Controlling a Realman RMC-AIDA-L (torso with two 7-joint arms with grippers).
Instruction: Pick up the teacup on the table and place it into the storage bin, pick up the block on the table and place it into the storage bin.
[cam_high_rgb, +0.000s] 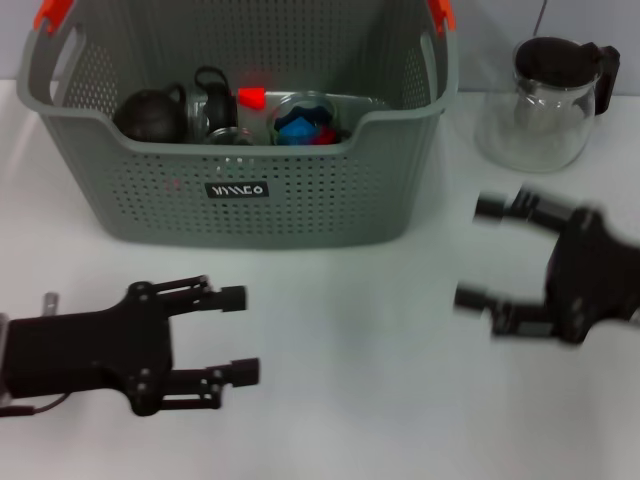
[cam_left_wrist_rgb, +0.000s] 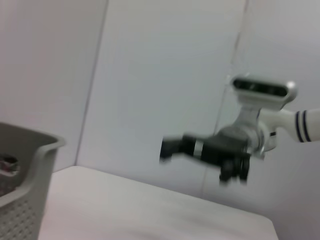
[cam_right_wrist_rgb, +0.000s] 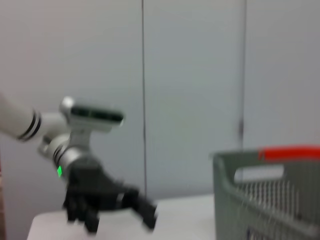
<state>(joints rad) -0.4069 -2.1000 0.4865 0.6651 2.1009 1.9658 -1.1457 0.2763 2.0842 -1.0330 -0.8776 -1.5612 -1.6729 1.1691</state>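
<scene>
While both arms hang low over the white table (cam_high_rgb: 340, 330), neither has anything in its grasp. Left gripper (cam_high_rgb: 238, 335): fingers spread wide, empty, pointing toward the middle of the table, just in front of the storage bin's near wall. Right gripper (cam_high_rgb: 482, 254): fingers also spread wide, empty, blurred, out to the right of the bin and on the near side of the glass jug (cam_high_rgb: 545, 100).

Storage bin (cam_high_rgb: 250, 215), grey-green and perforated, with orange-red handle clips, stands beyond the left gripper and to the left of the right one. Inside it: a dark round teapot-like piece (cam_high_rgb: 150, 115), another dark vessel beside it, and a clear container holding something blue and red (cam_high_rgb: 305, 122). Which of these is the teacup or the block I cannot tell for certain.

No teacup and no block lie on the table surface in the head view. Judgement: both placements look done, or very near done; with both grippers empty and clear of the bin, nothing obvious is left to pick.
</scene>
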